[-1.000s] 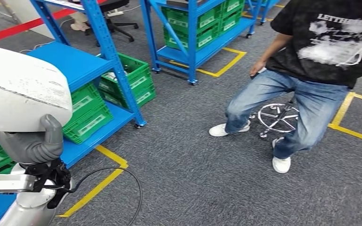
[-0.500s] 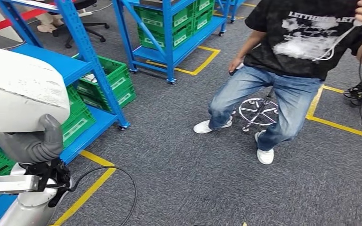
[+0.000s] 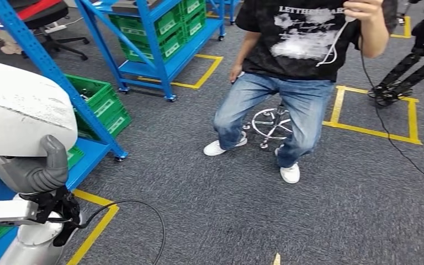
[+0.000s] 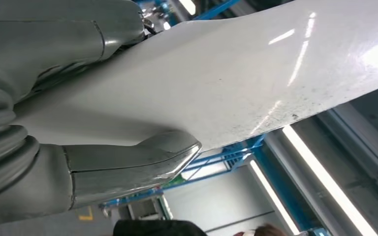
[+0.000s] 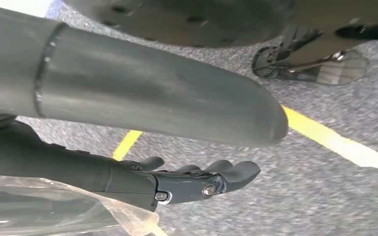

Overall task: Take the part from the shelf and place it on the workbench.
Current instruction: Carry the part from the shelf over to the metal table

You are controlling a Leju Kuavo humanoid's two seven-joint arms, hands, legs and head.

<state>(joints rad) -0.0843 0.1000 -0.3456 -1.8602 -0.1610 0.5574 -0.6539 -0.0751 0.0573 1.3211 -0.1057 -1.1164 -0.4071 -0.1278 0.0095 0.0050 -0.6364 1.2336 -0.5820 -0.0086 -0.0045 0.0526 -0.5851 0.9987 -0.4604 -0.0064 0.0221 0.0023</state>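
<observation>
Part (image 3: 16, 118) held up in the left hand (image 3: 36, 168), at the left of the frame.
Right hand (image 5: 197, 182) hangs with fingers apart, holding nothing; person's shirt (image 3: 303, 38) reads "LETTH…"; grey floor (image 3: 331, 210) lies open ahead.

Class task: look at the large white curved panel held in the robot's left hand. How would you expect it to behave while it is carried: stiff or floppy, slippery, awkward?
The large white curved panel probably stays stiff: it keeps a smooth curve well beyond the left hand. Its glossy surface reflects the ceiling lights, so it may be slippery against the fingers. It looks broad compared with the hand, so likely awkward and apt to swing.
</observation>
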